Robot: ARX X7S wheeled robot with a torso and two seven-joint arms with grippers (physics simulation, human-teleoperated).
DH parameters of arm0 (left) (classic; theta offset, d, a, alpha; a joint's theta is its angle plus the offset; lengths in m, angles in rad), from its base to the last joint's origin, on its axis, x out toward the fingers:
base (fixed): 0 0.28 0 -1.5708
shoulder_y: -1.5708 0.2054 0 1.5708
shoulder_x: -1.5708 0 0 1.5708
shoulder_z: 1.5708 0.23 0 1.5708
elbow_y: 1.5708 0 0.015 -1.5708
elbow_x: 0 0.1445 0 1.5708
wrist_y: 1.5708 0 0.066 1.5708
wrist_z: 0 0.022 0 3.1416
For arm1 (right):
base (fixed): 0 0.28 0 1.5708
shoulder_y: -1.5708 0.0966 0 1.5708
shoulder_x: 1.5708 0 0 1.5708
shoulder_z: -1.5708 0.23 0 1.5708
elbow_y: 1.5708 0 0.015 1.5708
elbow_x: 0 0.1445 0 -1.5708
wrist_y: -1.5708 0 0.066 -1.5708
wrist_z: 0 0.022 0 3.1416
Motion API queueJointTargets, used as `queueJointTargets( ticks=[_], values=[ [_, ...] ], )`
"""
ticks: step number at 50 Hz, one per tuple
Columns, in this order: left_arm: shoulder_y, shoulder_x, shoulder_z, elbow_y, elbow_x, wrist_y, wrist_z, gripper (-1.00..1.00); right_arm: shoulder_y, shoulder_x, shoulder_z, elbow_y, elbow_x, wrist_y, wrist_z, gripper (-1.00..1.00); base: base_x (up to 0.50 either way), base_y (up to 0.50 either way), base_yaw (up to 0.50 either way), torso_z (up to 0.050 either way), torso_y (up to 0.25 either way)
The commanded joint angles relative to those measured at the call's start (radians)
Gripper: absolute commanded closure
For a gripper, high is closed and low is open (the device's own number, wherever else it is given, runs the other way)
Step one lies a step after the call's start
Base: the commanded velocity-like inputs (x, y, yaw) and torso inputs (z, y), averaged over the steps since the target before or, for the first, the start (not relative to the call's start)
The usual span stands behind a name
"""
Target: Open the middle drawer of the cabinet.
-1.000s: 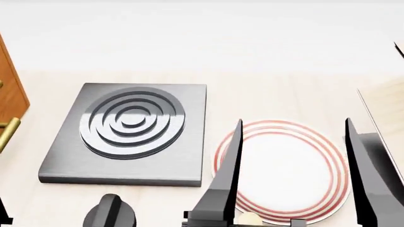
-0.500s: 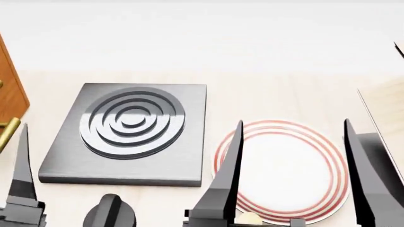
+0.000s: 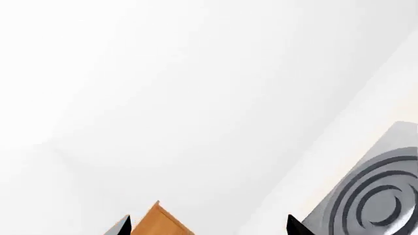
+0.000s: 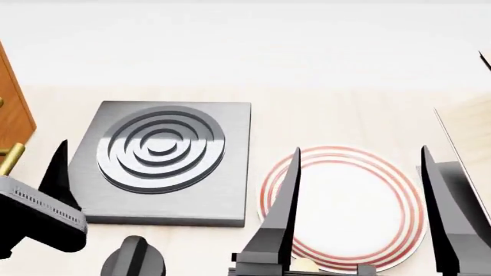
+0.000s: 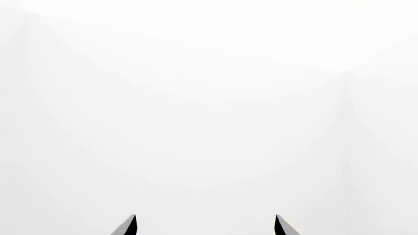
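Observation:
Only a strip of the orange-brown cabinet (image 4: 12, 109) shows at the head view's left edge, with the end of a brass bar handle (image 4: 9, 158) below it. I cannot tell which drawer that handle belongs to, so the middle drawer cannot be picked out. My left gripper (image 3: 207, 228) is open and empty. A top corner of the cabinet (image 3: 160, 223) shows between its fingertips. In the head view one of its fingers (image 4: 58, 172) stands just right of the handle, apart from it. My right gripper (image 4: 360, 190) is open and empty above the plate.
A grey stove plate (image 4: 161, 152) with concentric rings lies on the pale counter, with a black knob (image 4: 132, 259) in front of it. A white plate (image 4: 341, 207) with red rings lies to its right. Pale boards (image 4: 468, 123) stand at the right edge.
My left gripper has risen into the head view at the lower left and moved up and rightward, past the brass handle. The right gripper has barely moved.

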Motion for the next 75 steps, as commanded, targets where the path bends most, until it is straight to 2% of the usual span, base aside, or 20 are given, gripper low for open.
queueJointTargets(
  ticks=[1,9,19,36,54,75],
  values=[
    [-0.160,0.057,0.132,-0.270,0.133,-0.010,0.154,-1.00,0.004,0.000,0.005,0.000,0.006,0.005,-0.006,-1.00,0.00,0.00,0.00,0.000,0.000],
    [-0.255,0.106,0.212,-0.463,0.186,-0.015,0.266,-1.00,0.009,0.000,-0.005,0.000,0.001,0.008,-0.005,-1.00,0.00,0.00,0.00,0.000,0.000],
    [-0.312,0.147,0.255,-0.639,0.221,0.016,0.315,-1.00,0.004,0.000,-0.009,0.000,-0.003,-0.001,-0.005,-1.00,0.00,0.00,0.00,0.000,0.000],
    [-0.337,0.203,0.279,-0.844,0.241,0.105,0.310,-1.00,0.004,0.000,-0.010,0.000,-0.001,0.002,-0.009,-1.00,0.00,0.00,0.00,0.000,0.000],
    [-0.351,0.224,0.337,-0.915,0.298,0.148,0.320,-1.00,0.005,0.000,-0.007,0.000,0.000,0.004,-0.013,-1.00,0.00,0.00,0.00,0.000,0.000],
    [-0.334,0.254,0.349,-0.971,0.299,0.193,0.312,-1.00,0.009,0.000,-0.009,0.000,-0.003,0.008,-0.015,-1.00,0.00,0.00,0.00,0.000,0.000]
  ],
)
